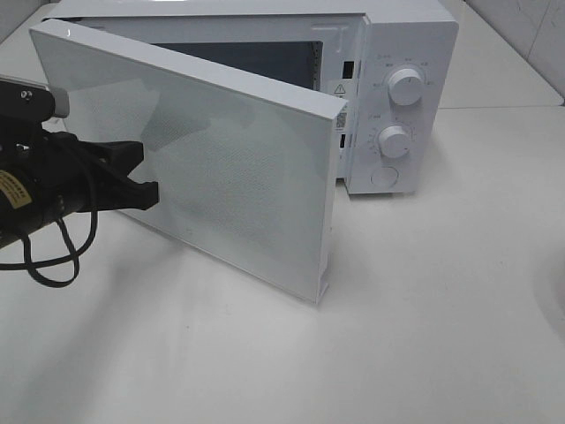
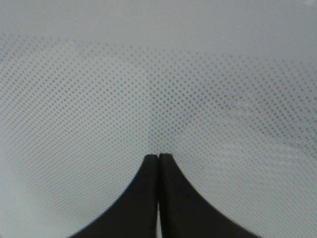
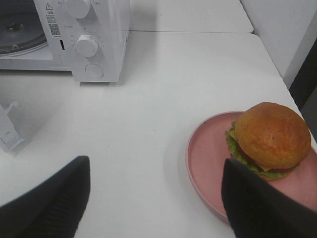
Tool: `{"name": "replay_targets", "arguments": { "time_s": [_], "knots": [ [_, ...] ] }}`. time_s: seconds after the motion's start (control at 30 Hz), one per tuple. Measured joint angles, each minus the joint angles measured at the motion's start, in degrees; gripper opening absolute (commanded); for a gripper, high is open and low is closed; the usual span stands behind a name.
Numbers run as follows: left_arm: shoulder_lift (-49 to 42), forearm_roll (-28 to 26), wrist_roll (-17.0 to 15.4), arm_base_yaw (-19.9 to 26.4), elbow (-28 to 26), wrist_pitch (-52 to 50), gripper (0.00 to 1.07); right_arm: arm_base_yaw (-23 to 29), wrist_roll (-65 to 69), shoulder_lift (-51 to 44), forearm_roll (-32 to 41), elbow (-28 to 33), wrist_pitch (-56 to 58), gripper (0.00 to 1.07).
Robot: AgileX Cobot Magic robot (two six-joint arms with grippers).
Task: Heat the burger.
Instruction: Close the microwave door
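Observation:
The burger (image 3: 271, 136), with a brown bun, lettuce and cheese, sits on a pink plate (image 3: 208, 153) on the white table; only the right wrist view shows it. My right gripper (image 3: 154, 168) is open and empty, hovering above the table just short of the plate. The white microwave (image 1: 397, 106) stands at the back with its door (image 1: 229, 168) swung partly open. My left gripper (image 1: 154, 190) is shut, with its tips at the door's dotted face, as the left wrist view (image 2: 158, 156) shows. The right gripper is outside the exterior view.
The microwave's two knobs (image 1: 404, 87) are on its right panel. In the right wrist view the microwave (image 3: 99, 29) is beyond the plate, its glass turntable (image 3: 15, 29) shows inside, and the door's latch corner (image 3: 7, 134) juts in. A black cable (image 1: 53, 256) hangs from the left arm.

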Motion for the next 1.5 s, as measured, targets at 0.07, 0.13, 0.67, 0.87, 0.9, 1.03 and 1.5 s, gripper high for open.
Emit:
{"name": "replay_targets", "arguments": {
  "time_s": [0.07,0.13,0.67,0.87,0.9,1.03,1.5],
  "knots": [
    [0.06,-0.11,0.00,-0.06,-0.29,0.00,0.00,0.00,0.00,0.00,0.00,0.00,0.00,0.73],
    [0.34,-0.52,0.00,-1.32,-1.38,0.06,0.00,0.00,0.00,0.00,0.00,0.00,0.00,0.73],
    [3.90,-5.84,0.80,-6.42,-4.53,-0.69,0.00,0.00,0.00,0.00,0.00,0.00,0.00,0.73],
    [3.90,-7.28,1.43,-6.42,-6.99,-1.20,0.00,0.00,0.00,0.00,0.00,0.00,0.00,0.73],
    [3.90,-7.28,1.43,-6.42,-6.99,-1.20,0.00,0.00,0.00,0.00,0.00,0.00,0.00,0.73],
    [4.76,-8.65,1.78,-6.42,-9.45,-1.43,0.00,0.00,0.00,0.00,0.00,0.00,0.00,0.73],
    [8.71,-13.41,4.18,-7.33,-12.78,-1.38,0.00,0.00,0.00,0.00,0.00,0.00,0.00,0.73]
  ]
}}
